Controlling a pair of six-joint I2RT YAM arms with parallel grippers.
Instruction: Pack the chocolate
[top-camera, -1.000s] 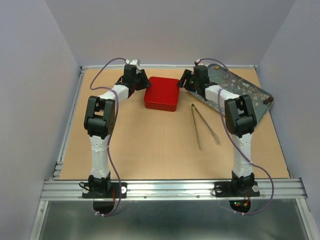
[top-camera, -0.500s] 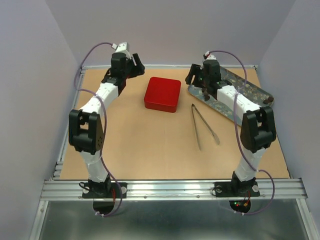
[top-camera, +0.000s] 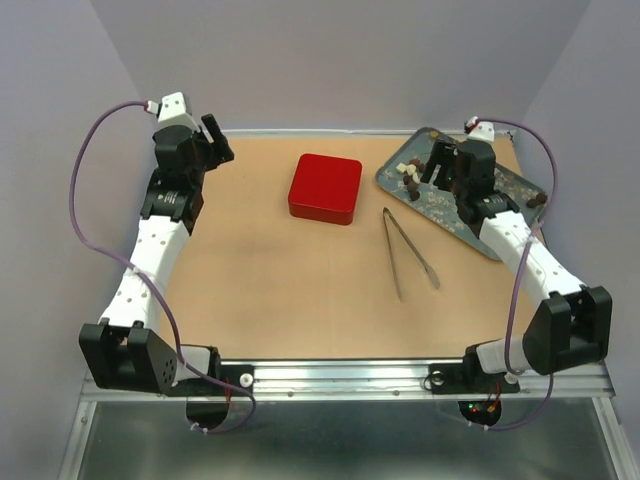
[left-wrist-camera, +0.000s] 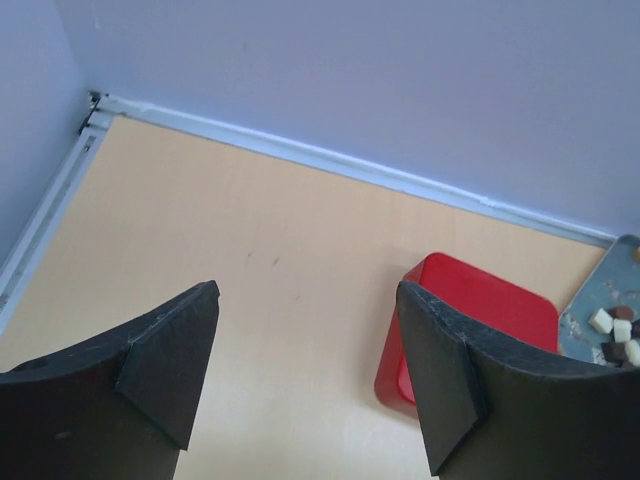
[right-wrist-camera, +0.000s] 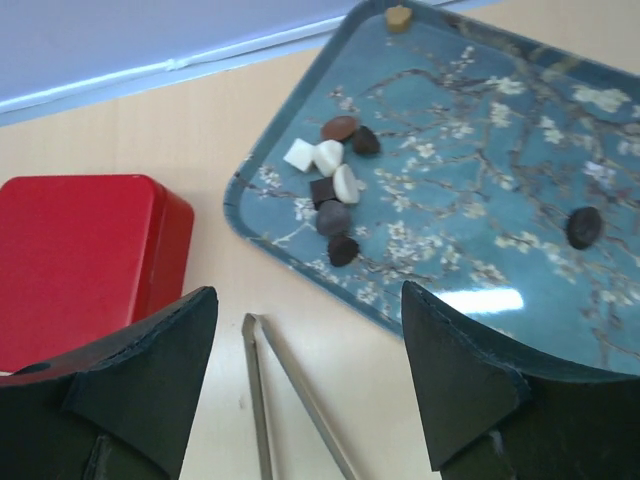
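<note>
The chocolate (right-wrist-camera: 333, 195) lay clustered near the left edge of a blue blossom-patterned tray (right-wrist-camera: 480, 180), with a few dark pieces well apart. Metal tongs (right-wrist-camera: 252, 335) and a red box (right-wrist-camera: 80, 250) lay beside the tray on the tabletop (top-camera: 270, 280). The right end effector (right-wrist-camera: 308, 345) hovered above them, jaws wide and empty. The left end effector (left-wrist-camera: 305, 345) also stood wide, holding nothing.

- Light even, diffuse and bright throughout; source probably overhead, out of frame.
- Worktop (top-camera: 300, 270): shadows soft and short, with a faint one along the near edge of the red box (top-camera: 325, 187).
- Tray (right-wrist-camera: 520, 150): white glare patch on the glossy surface, right wrist view.
- Left gripper (left-wrist-camera: 308, 300) and right gripper (right-wrist-camera: 308, 300): near-black, slightly soft close to the lens.
</note>
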